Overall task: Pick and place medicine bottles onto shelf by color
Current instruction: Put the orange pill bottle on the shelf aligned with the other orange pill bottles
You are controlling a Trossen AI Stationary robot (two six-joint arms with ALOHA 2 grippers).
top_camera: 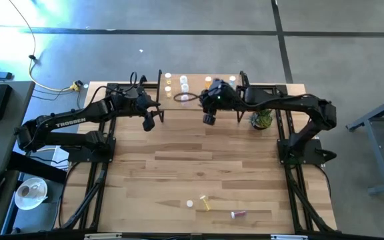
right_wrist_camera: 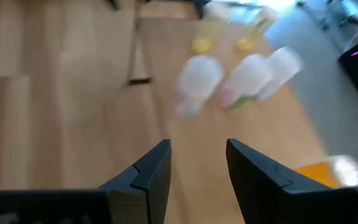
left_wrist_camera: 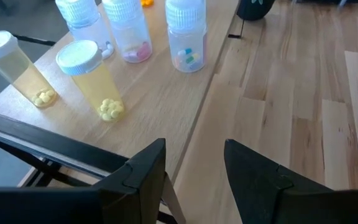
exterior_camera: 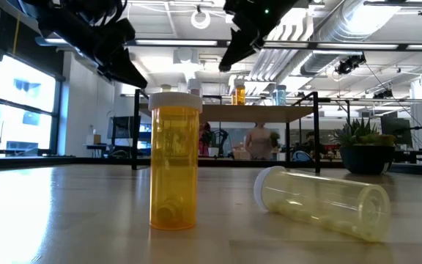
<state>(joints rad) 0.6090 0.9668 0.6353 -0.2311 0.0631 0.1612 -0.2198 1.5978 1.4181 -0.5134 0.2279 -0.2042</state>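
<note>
Both the left gripper point(left_wrist_camera: 194, 165) and right gripper point(right_wrist_camera: 197, 165) hover part-open and empty by the far shelf point(top_camera: 199, 101), so a reach toward the near-edge medicine bottles point(top_camera: 204, 202) seems next.

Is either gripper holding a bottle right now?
No: the left gripper and right gripper each show an empty gap between the fingers.

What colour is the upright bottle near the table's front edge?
Amber-yellow bottle with a white cap, clearest in the low view.
</note>
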